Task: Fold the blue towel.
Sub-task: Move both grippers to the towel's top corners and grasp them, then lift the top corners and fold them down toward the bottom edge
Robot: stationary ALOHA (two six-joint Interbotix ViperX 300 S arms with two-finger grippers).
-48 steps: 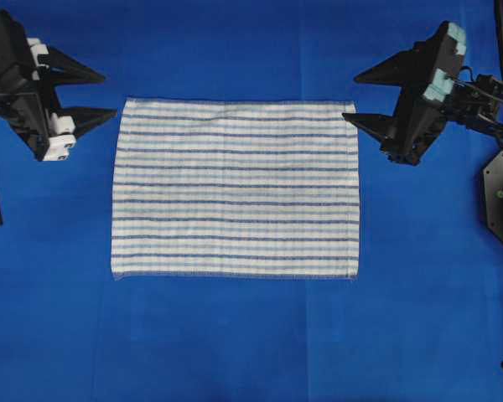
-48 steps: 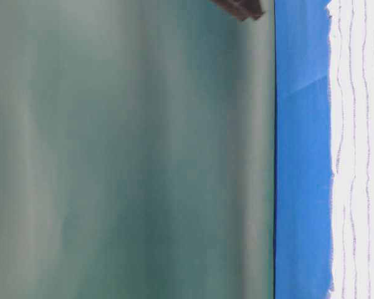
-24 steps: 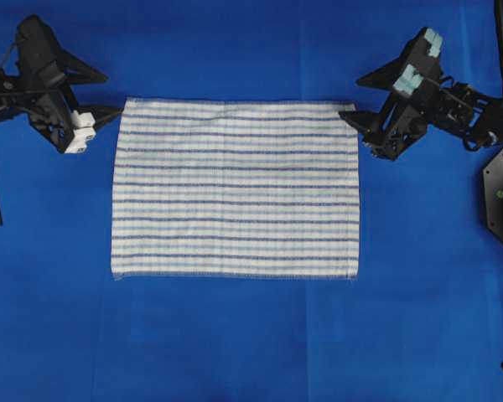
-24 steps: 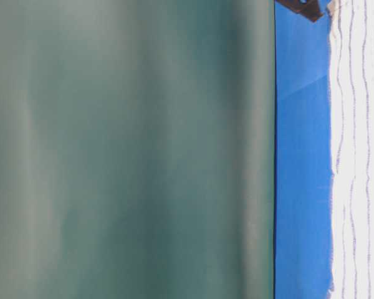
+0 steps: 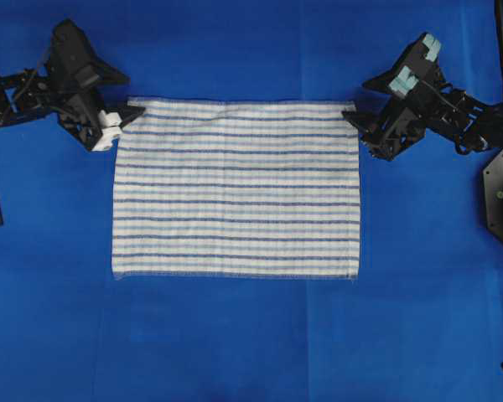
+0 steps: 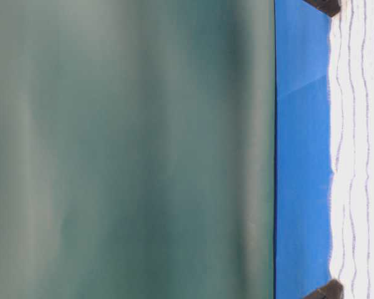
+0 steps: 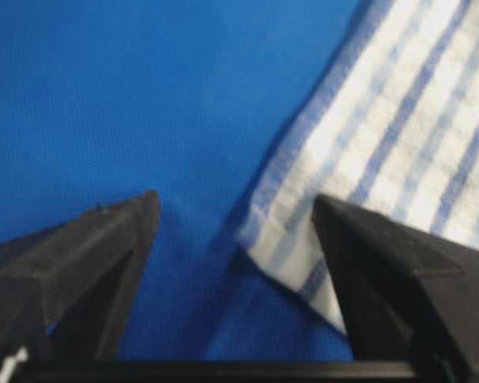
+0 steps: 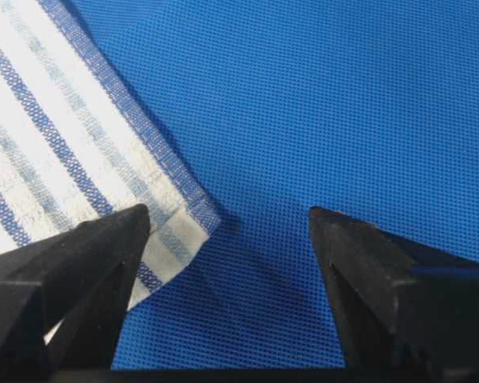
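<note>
Black left end effector [image 5: 116,113] and right end effector [image 5: 358,107] spread wide, gripping nothing, each straddling a far corner | blue towel [image 5: 235,188] flat mid-tabletop [image 5: 235,343] | risk: one finger rides over the hem, pinching only covering, or uneven grips skew the fold

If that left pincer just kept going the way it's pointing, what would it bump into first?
Most likely the top-left corner of the blue towel. The left pincer is open, with that corner lying between its tips. How far above the blue table covering it hangs is unclear.
</note>
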